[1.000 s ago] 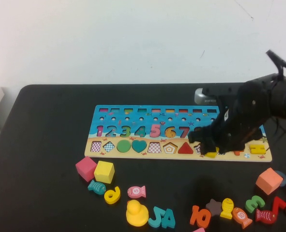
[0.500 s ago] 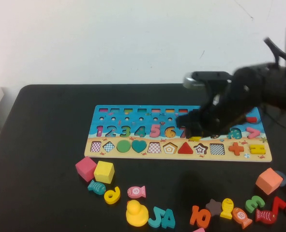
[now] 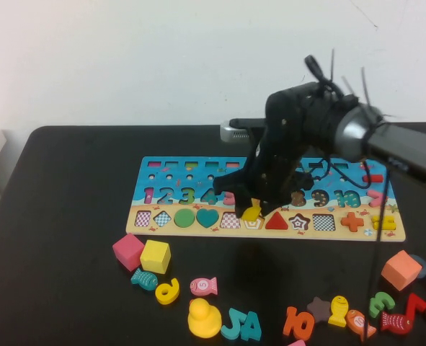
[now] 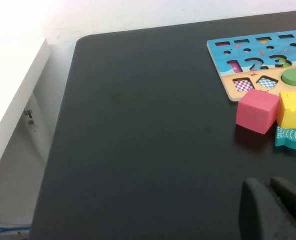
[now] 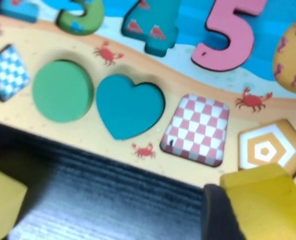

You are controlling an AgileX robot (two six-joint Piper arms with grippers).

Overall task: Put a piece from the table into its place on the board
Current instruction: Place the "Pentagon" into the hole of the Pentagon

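The puzzle board lies mid-table with numbers and shape slots. My right gripper has hold of a yellow pentagon piece and holds it just over the board's front edge at the pentagon slot. In the right wrist view the yellow piece hangs beside the orange-and-white pentagon slot, with one dark finger against it. The green circle and teal heart sit in their slots. My left gripper is parked high over bare table at the left, fingers together, holding nothing.
A pink cube and yellow cube lie in front of the board's left end. Fish, a yellow duck, numbers and letters are scattered along the table's front. An orange block lies front right.
My right arm has swung left along the board with the yellow piece, from near the star and square slots to the pentagon slot. The left arm has not moved.
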